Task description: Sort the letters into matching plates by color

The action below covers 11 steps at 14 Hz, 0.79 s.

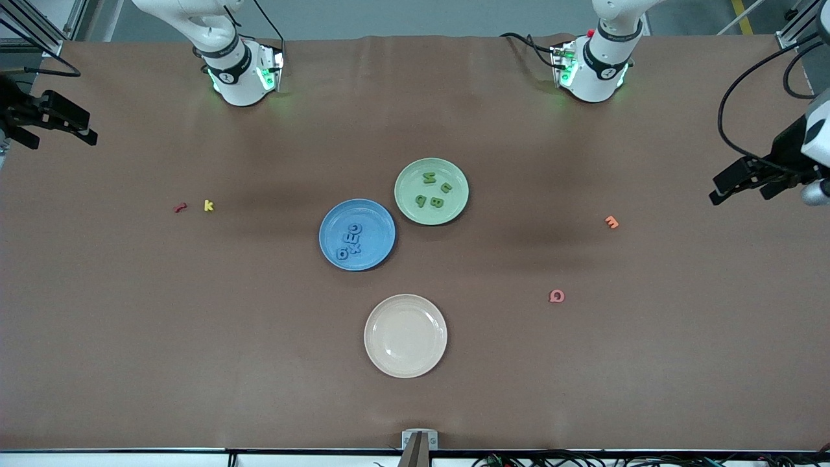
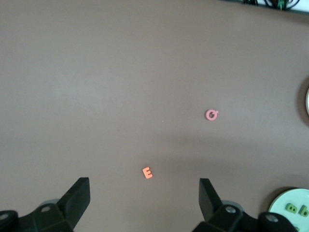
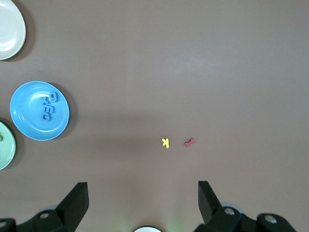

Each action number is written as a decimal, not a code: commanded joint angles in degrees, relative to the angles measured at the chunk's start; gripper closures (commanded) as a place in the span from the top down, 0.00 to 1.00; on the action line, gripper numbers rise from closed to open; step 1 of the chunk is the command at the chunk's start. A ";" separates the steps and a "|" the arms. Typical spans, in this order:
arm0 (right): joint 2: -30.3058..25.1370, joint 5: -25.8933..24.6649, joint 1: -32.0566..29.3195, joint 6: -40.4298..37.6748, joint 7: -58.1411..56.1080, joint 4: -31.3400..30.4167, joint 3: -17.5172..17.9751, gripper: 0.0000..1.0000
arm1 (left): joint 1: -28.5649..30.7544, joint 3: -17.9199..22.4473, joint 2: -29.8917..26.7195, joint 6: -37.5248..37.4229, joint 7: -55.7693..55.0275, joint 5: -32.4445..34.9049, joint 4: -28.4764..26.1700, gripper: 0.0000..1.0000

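Brown table (image 1: 194, 363), cream plate (image 1: 405, 335) low centre, blue plate (image 1: 357, 234) holding four blue letters (image 1: 351, 240), green plate (image 1: 431, 191) above holding four green letters (image 1: 434, 191), left gripper (image 1: 746, 179) frame's right edge, fingers spread, empty, right gripper (image 1: 61, 126) frame's left edge, likewise.

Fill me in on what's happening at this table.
Two robot arms are sorting small letters by color, and it looks done. Four blue letters lie in the blue plate, four green letters in the green plate. The cream plate holds nothing. Red, yellow, orange and pink pieces lie loose on the table. The left gripper and right gripper are open, holding nothing, each out over its own end of the table.
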 commanded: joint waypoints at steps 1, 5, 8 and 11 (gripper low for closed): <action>-1.61 -0.69 0.47 0.00 -0.49 -1.32 -0.11 1.00 | 0.91 0.17 0.49 -1.01 1.33 -0.59 4.37 0.99; -1.61 -0.52 0.39 -0.09 -0.22 -1.32 -0.11 1.00 | 1.18 0.17 1.45 -1.54 1.33 -0.50 7.98 0.99; -1.61 -0.08 0.30 -0.44 0.21 -1.32 -0.20 1.00 | -2.58 3.14 3.82 -1.45 1.33 0.11 10.44 0.99; -1.61 0.10 0.30 -0.53 0.39 -1.32 -0.20 1.00 | -17.49 17.44 5.32 -1.54 1.24 1.61 12.56 0.99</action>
